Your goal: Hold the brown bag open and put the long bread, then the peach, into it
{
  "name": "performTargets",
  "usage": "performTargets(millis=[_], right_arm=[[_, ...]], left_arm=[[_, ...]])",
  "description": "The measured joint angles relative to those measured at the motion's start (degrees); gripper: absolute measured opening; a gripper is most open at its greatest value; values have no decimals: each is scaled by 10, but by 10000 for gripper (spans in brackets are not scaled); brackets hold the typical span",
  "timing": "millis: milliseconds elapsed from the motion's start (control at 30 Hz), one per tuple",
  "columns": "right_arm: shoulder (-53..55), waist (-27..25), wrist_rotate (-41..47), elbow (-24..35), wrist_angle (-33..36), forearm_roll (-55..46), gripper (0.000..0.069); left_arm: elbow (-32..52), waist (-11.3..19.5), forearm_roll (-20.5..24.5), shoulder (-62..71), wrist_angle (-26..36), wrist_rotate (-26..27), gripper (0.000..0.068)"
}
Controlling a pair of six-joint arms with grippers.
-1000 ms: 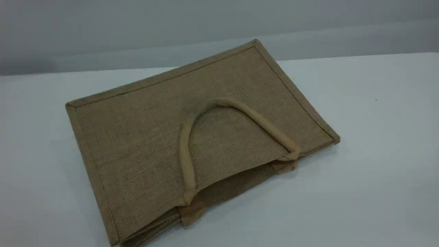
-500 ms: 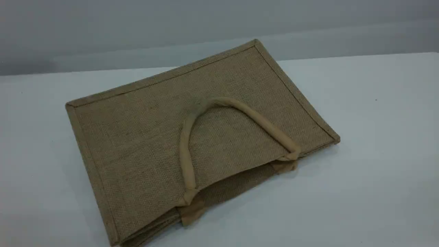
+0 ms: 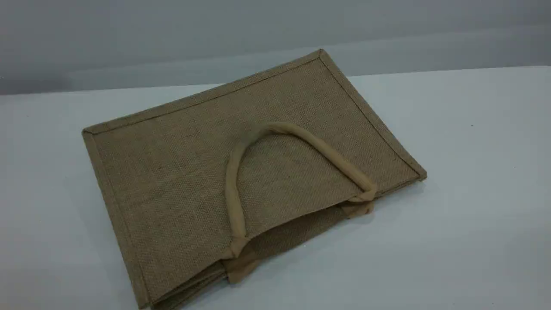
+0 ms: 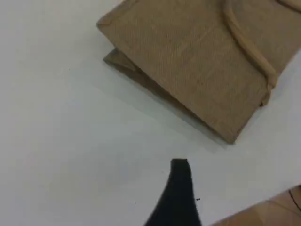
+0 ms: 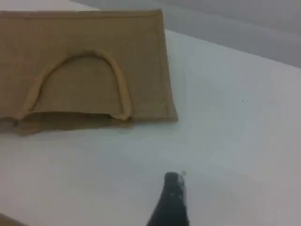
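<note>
both jaws wide, above table [image 3: 473, 193], brown bag [image 3: 181, 181] flat, well apart

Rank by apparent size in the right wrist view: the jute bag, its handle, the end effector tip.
1. Tan-brown woven jute bag, though cut off at the frame's left.
2. Beige padded rope handle.
3. Black end effector tip, smallest, though nearest to the camera.

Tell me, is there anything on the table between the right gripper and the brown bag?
No. In the right wrist view, only bare white table lies between the right gripper and the brown bag.
</note>
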Motion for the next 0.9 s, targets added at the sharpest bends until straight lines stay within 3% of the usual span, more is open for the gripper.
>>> performTargets(millis=[900], right_arm=[[0, 0, 1, 0, 0, 8, 571]], left_arm=[[6, 0, -4, 0, -10, -32, 585]])
